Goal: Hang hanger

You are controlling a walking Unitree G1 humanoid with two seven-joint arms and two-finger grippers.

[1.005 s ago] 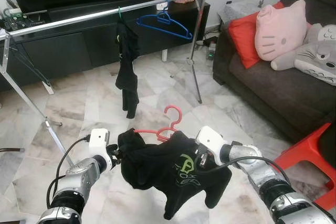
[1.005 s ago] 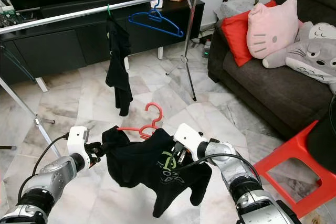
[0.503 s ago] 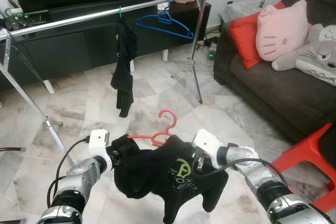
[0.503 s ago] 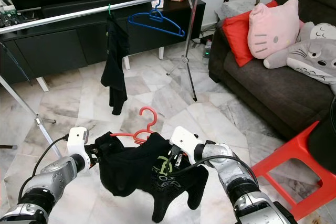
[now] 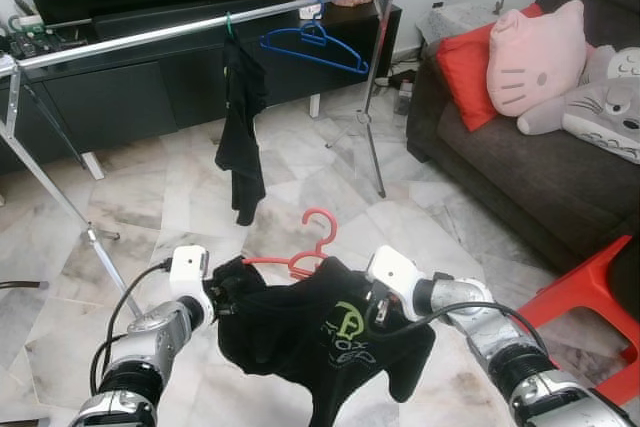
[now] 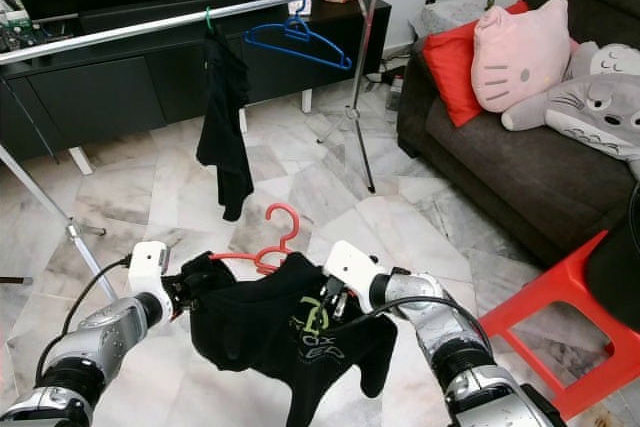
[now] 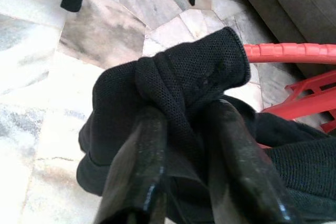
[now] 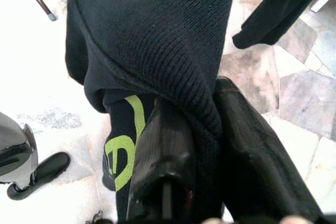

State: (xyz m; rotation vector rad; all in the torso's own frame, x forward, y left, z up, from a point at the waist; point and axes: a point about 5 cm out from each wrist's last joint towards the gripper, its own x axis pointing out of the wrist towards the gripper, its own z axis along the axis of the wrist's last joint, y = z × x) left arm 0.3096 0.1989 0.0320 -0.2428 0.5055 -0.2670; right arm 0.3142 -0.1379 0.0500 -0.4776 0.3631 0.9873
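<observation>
Both claws, left claw (image 5: 213,297) and right claw (image 5: 377,304), still clamp the black shirt (image 5: 310,332) on the red hanger (image 5: 318,242); it is still at about the same height, with the rail (image 5: 200,27) well ahead.

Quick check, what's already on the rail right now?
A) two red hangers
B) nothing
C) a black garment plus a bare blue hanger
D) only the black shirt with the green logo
C: a black garment hangs from the silver rail on a green hook, next to a bare blue hanger; the red hanger with the black shirt is held between both grippers, short of the rail.
</observation>
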